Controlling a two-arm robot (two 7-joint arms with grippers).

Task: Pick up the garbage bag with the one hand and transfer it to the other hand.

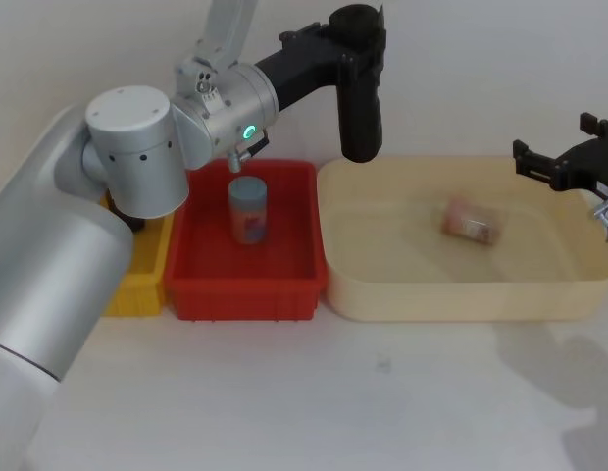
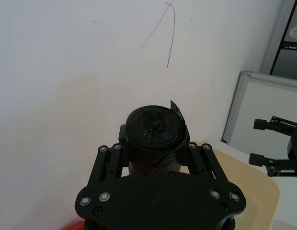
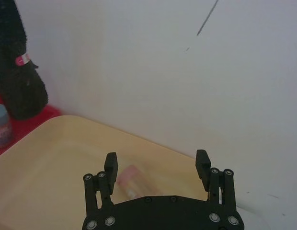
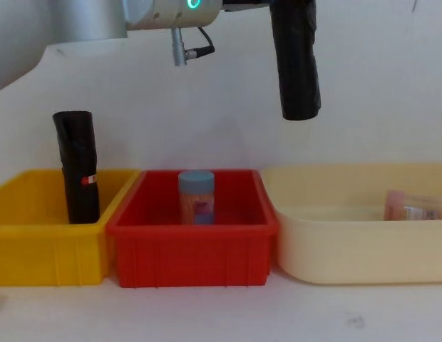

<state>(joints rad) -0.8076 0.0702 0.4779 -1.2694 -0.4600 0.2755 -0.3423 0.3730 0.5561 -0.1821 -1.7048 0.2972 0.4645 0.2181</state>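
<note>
The garbage bag, a black wrinkled roll, hangs upright in the air above the left end of the beige tub, also seen as the garbage bag from the chest. My left gripper, on the green-ring arm, is shut on its upper end; the left wrist view shows the bag's end clamped between the fingers. My right gripper hovers open over the tub's far right side, well apart from the bag. Nothing is between its fingertips.
Left of the beige tub stands a red bin holding a blue-lidded jar. A yellow bin on the left holds another black roll with a red-and-white label. The beige tub holds a pinkish jar.
</note>
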